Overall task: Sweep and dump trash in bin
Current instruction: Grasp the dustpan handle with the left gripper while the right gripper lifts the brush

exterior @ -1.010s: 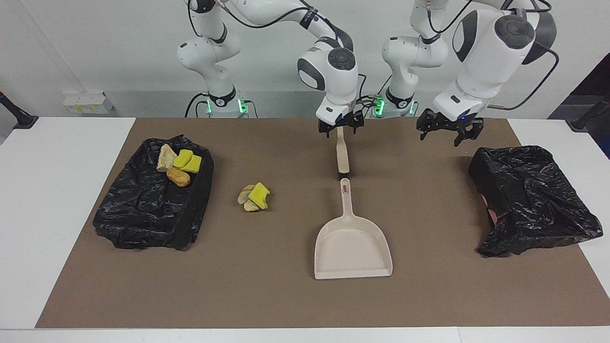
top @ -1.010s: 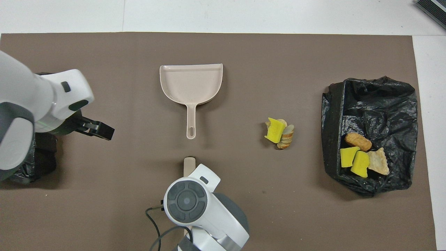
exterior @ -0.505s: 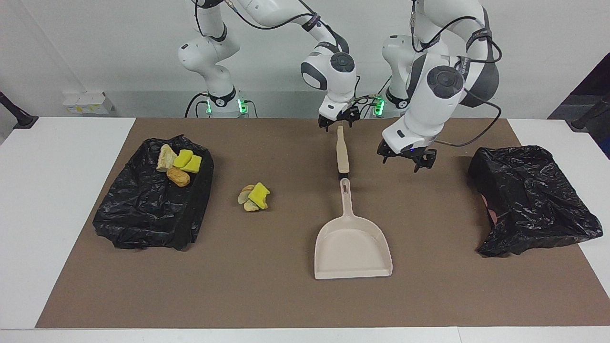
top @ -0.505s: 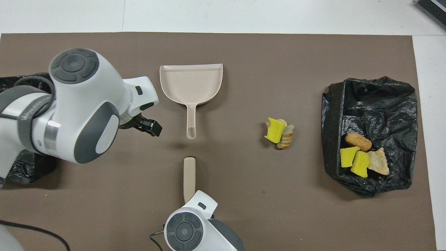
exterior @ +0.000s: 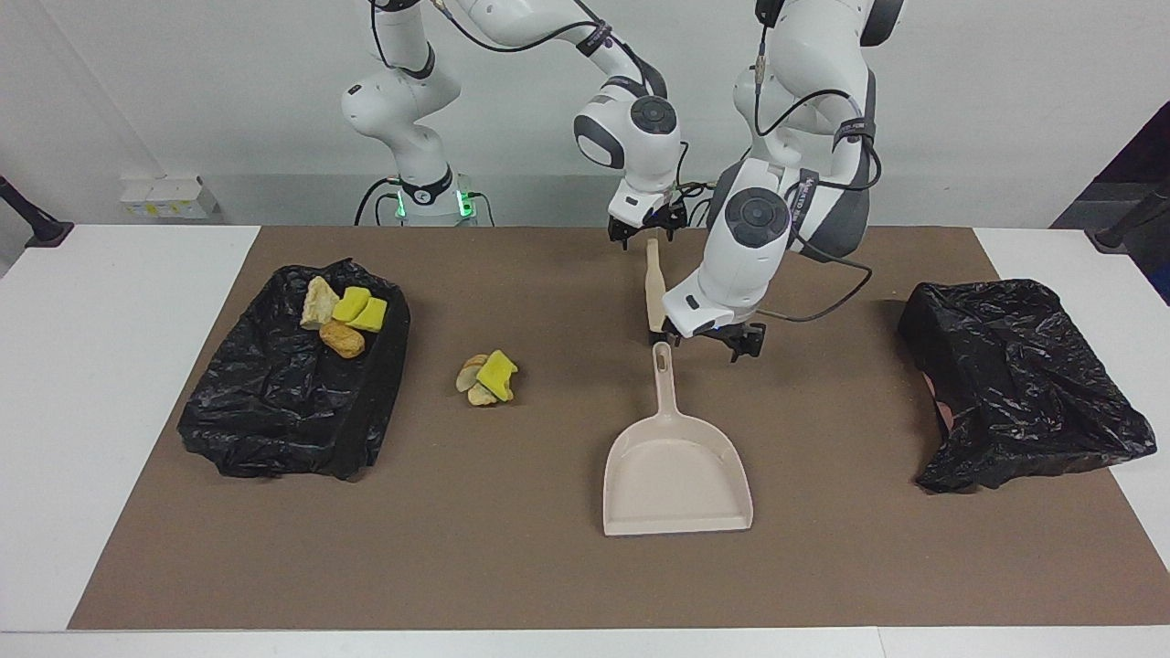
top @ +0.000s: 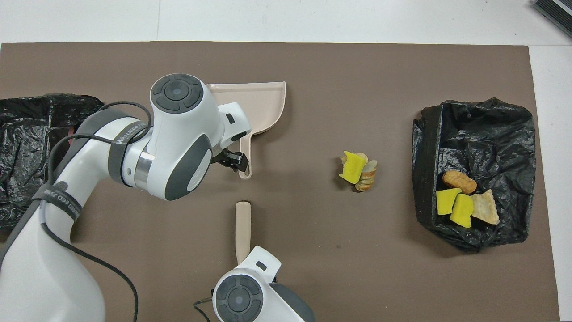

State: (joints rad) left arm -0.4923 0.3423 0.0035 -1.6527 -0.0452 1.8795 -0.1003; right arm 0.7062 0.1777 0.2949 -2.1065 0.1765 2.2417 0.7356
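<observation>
Left gripper [exterior: 728, 340]: spread, nothing pinched, now hung just over the handle end of the dustpan [exterior: 675, 466]. A second ago it was held near the black bag [exterior: 1019, 384] at the left arm's end of the bench; it has been carried across and lowered since. In the overhead view its fingertips are seen beside the handle tip, not yet around it.

Right gripper [exterior: 647, 228]: spread, held over the robot-side end of the brush [exterior: 654, 297]. It has been drawn back along the brush handle in the last second, so more of the handle is now uncovered. No grip on it is seen.

Brush and dustpan lie end to end on the brown mat [exterior: 548, 567], untouched.

Trash: one small loose pile [exterior: 487, 377] of yellow sponge and tan lumps lies on the mat, beside the dustpan toward the right arm's end. More pieces [exterior: 343, 315] are already lying in the bin [exterior: 292, 402] at that end.

Judgement: both tools are about to be picked up; sweeping is not yet begun. The dustpan handle is slim and flat, so a low, centred grasp is probably needed.
</observation>
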